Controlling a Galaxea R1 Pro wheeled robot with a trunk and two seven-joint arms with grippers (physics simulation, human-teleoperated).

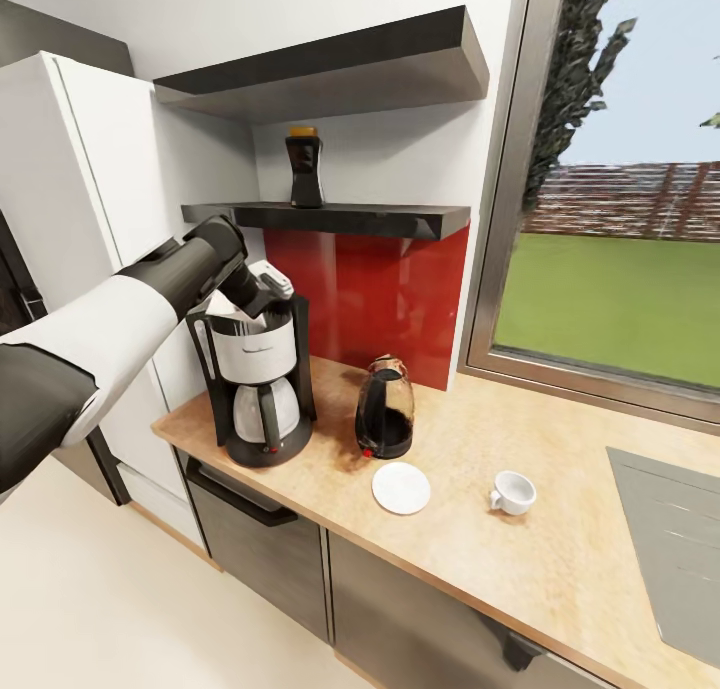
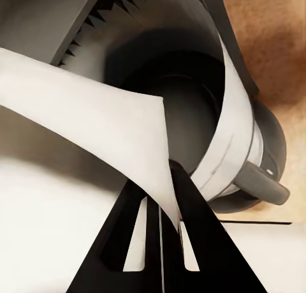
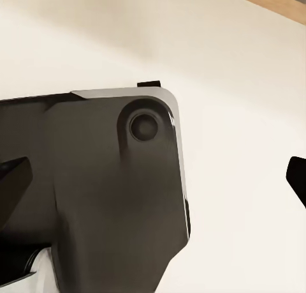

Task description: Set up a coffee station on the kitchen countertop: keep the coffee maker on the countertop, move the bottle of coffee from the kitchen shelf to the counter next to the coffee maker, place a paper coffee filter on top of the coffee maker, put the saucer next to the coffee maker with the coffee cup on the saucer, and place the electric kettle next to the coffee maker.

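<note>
Paper filter (image 2: 95, 108) pinched in left end effector (image 2: 167, 178), over coffee maker (image 1: 258, 384)

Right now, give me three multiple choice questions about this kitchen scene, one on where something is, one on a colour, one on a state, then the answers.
1. Where is the bottle of coffee?
A. On the wall shelf
B. On the saucer
C. Beside the cup

2. What colour is the wall panel behind the electric kettle?
A. Blue
B. Red
C. Green

3. What is the left gripper doing?
A. Hanging open over the cup
B. Shut on the kettle handle
C. Shut on the paper coffee filter

Answers:
1. A, it stands on the shelf above the coffee maker.
2. B, the panel is red.
3. C, the left wrist view shows the fingers pinching the paper coffee filter over the coffee maker's open top.
</note>
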